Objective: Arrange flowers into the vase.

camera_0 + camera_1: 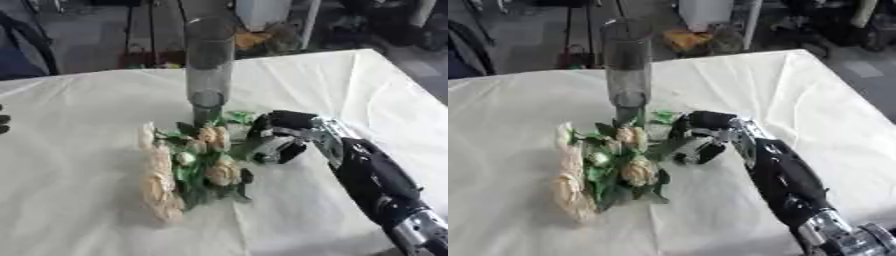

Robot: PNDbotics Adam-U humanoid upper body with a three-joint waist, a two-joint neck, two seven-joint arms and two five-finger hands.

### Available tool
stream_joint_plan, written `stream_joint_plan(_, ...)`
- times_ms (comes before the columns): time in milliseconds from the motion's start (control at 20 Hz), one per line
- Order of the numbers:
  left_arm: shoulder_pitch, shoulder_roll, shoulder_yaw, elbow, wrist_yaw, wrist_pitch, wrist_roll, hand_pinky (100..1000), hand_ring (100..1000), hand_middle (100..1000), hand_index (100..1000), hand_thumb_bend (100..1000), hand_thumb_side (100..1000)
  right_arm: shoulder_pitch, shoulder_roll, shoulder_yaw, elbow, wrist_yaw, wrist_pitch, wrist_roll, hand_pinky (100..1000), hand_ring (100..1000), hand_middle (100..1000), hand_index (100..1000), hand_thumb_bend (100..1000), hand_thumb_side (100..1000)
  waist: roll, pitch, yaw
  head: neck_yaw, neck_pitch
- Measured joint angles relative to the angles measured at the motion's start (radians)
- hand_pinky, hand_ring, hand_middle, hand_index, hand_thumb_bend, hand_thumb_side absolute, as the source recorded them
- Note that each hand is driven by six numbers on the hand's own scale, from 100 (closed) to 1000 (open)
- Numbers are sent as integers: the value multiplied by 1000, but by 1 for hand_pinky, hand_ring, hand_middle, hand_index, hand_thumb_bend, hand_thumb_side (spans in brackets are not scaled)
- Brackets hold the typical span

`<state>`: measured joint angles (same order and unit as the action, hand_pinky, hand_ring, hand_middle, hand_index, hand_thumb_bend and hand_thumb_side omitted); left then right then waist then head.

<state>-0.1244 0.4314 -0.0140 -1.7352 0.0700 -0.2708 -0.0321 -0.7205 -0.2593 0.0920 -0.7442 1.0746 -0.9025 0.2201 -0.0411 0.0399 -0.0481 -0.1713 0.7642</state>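
Plenty of bare white table [79,200] left of the flowers [188,167] and toward the near edge (far edge just behind the tall clear vase [208,70]). Flowers lying flat, just in front of the upright vase. Right hand [278,137] in from lower right, fingers curled at the leafy stems; actual grip unclear. Left hand barely visible at the left border [3,122].
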Motion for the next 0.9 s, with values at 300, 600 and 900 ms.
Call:
stream_joint_plan(300,0,0,0,0,0,0,0,763,748,742,792,720,961,-1,0,-3,0,38,8,-22,536,523,470,679,271,339,1,0,-1,-2,0)
stream_joint_plan(600,0,0,0,0,0,0,0,763,748,742,791,721,961,0,1,-6,-1,89,30,-60,381,407,379,560,235,362,5,0,0,-2,0)
stream_joint_plan(900,0,0,0,0,0,0,0,763,748,742,791,722,961,8,1,-8,-1,131,48,-113,273,330,281,479,186,402,6,0,-1,-3,0)
